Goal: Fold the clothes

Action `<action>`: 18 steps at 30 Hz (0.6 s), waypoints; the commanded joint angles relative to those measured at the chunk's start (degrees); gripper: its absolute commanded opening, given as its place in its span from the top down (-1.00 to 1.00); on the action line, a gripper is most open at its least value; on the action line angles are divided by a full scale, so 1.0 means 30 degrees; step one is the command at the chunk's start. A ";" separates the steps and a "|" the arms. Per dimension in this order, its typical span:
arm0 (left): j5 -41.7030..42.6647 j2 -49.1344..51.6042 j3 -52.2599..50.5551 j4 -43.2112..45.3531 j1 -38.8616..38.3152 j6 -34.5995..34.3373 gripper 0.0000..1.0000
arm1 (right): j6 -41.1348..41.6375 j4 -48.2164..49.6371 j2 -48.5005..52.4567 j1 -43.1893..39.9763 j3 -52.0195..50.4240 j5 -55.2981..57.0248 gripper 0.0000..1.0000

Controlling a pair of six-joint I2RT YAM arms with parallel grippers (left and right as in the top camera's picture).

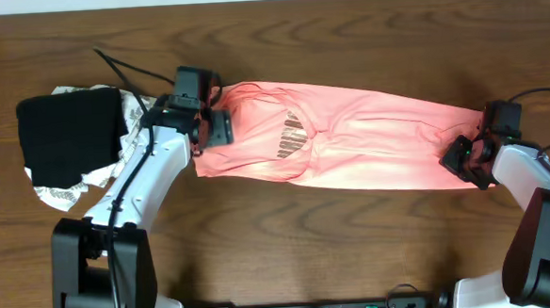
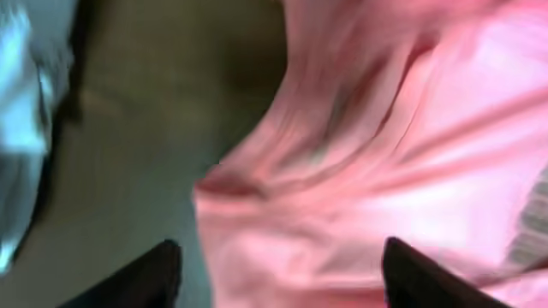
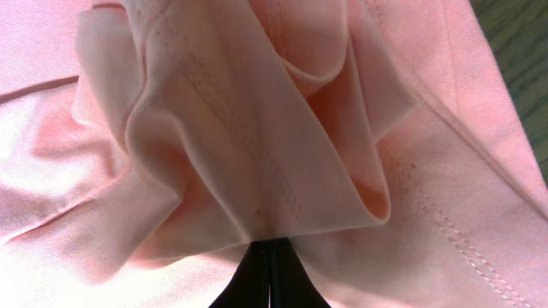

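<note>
Bunched-up pink fabric pretty much fills the right wrist view. It's a fold of the T-shirt point(image 3: 257, 128) with a stitched hem, gathered right above the right gripper point(image 3: 270, 278). Its jaws are pinched tight together on that cloth, so it's got the end of the shirt clamped. From overhead, that gripper sits at the shirt's far right end, near the right edge of the bench point(image 1: 344, 37).

As for the shirt itself, it's a salmon-pink thing lying as a long strip across the middle of the wooden bench. It runs left to right and slopes down a bit toward the right. You can see the brownish-gold lettering point(image 1: 293, 134) a little left of the middle, partly tucked into a crease.

Over at the shirt's left end, by its upper corner, is the left gripper point(image 1: 207, 120). Its wrist view is really blurry, but both fingers point(image 2: 145, 278) show up dark at the bottom, far apart, so the jaws are wide. Pink cloth lies under and between them, and as far as I can tell it isn't squeezed.

Left of the shirt there's a black folded garment point(image 1: 71, 132) sitting on top of a white cloth point(image 1: 65, 189) with a grey pattern, which pokes out from under its edges. The left arm passes just beside that pile. Also a thin black cable point(image 1: 120, 68) runs across the bench toward the left gripper.
</note>
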 commanded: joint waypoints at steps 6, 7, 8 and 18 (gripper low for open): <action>0.1902 -0.0160 -0.0474 -0.3053 -0.0022 0.0270 -0.47 | 0.0284 -0.0474 0.0474 -0.0299 -0.0765 0.1268 0.97; 0.1902 -0.0153 -0.0714 -0.2994 -0.0022 0.0321 -0.47 | 0.0284 -0.0474 0.0474 -0.0306 -0.0765 0.1268 0.97; 0.1902 -0.0131 -0.1005 -0.2776 -0.0022 0.0474 -0.47 | 0.0284 -0.0481 0.0474 -0.0306 -0.0765 0.1260 0.97; 0.1887 -0.0131 -0.2987 -0.0882 -0.0022 0.1821 -0.60 | 0.0284 -0.0495 0.0474 -0.0299 -0.0765 0.1260 0.98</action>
